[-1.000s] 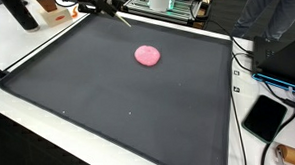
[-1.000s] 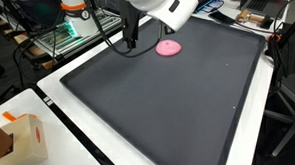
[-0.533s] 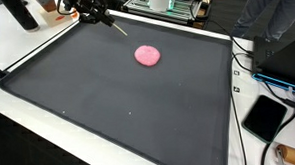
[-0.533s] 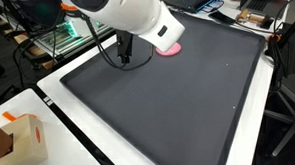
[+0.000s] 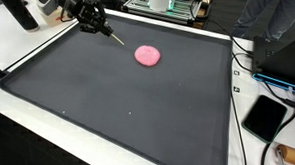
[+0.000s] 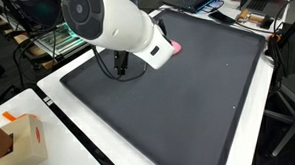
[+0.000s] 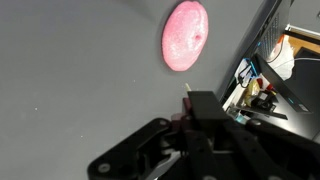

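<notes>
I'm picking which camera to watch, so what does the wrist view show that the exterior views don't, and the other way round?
Only the wrist view: the pink lump close up, with a small dent near its edge. Only the exterior views: the flat black device, the cardboard box and the big white arm. Both: the pink lump lying on the dark mat, with the pincer apart from it.
</notes>
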`<state>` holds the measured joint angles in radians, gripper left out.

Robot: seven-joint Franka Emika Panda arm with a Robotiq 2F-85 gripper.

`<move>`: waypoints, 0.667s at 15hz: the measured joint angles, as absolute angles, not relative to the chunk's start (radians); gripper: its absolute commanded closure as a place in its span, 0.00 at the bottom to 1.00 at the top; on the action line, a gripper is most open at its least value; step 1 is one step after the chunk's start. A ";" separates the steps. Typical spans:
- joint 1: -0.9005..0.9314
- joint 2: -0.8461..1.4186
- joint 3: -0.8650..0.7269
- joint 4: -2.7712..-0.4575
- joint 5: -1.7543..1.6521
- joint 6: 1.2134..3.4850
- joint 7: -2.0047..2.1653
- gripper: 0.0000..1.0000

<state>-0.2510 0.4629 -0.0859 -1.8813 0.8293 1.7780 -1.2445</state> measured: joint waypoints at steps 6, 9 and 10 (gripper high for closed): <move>-0.259 0.480 -0.088 -1.893 0.829 1.808 -1.245 0.97; -0.259 0.483 -0.088 -1.895 0.829 1.813 -1.245 0.97; -0.259 0.483 -0.087 -1.896 0.829 1.819 -1.245 0.97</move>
<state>-0.2593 0.4827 -0.0875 -1.8962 0.8293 1.8185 -1.2451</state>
